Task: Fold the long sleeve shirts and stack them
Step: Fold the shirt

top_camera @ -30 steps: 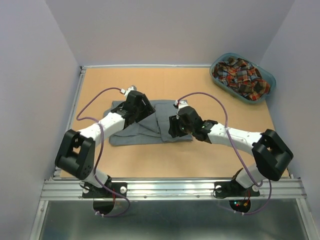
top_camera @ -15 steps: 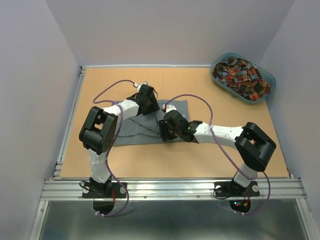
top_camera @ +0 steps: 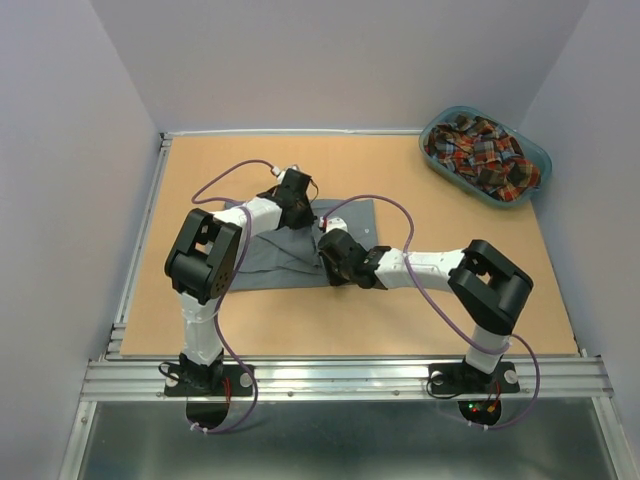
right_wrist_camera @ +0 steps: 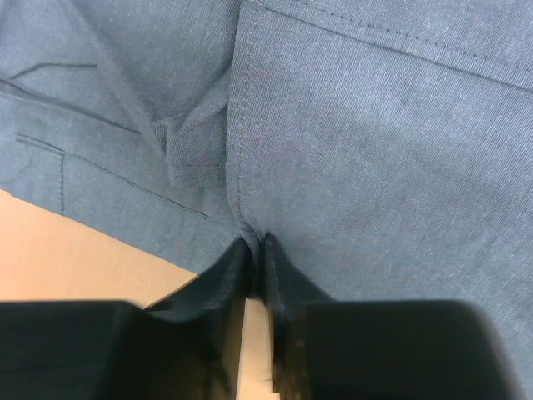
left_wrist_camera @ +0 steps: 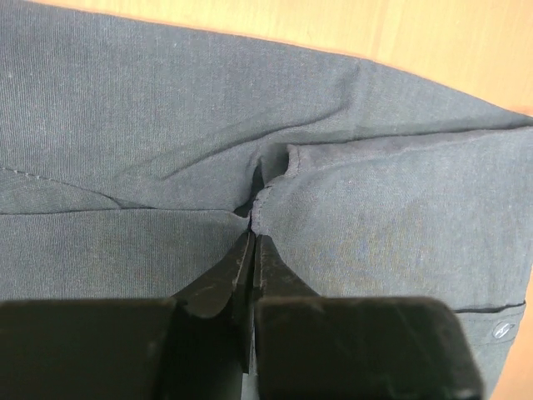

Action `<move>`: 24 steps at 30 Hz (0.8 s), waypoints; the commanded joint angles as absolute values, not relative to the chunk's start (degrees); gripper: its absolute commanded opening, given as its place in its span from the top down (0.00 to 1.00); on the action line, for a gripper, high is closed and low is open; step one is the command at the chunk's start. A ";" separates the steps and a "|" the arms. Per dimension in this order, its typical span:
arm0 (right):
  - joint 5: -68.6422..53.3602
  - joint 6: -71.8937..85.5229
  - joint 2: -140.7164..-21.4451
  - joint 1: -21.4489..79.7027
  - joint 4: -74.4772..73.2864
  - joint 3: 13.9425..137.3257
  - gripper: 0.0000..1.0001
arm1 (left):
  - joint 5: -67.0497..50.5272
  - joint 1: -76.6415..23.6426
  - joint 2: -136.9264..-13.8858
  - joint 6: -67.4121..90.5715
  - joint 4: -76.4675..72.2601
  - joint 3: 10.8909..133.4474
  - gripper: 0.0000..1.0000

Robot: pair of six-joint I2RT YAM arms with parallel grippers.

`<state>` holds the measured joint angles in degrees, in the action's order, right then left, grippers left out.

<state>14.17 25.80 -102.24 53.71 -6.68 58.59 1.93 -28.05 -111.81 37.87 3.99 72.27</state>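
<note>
Both arms further in now, my left gripper (left_wrist_camera: pixel 252 237) and right gripper (right_wrist_camera: pixel 254 246) pinch grey shirt (top_camera: pixel 268 264) at the tips; fold unfinished, plaid shirt (top_camera: pixel 480 152) untouched in basket (top_camera: pixel 541 160).

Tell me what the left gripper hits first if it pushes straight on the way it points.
The plain grey cloth shirt: the left gripper is shut on a fold of it, with the wooden table probably right beneath.
</note>
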 commanded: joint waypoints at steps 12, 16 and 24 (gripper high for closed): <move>13.10 25.75 -94.39 54.32 -8.35 64.68 0.98 | 4.75 -28.30 -112.50 32.87 8.96 83.84 0.91; 11.34 26.72 -94.22 54.23 -8.53 65.39 0.98 | 5.36 -28.21 -112.94 32.61 9.58 84.46 0.91; 12.65 26.63 -95.01 54.32 -8.53 64.95 0.98 | 7.03 -26.99 -111.02 35.50 11.42 79.90 0.54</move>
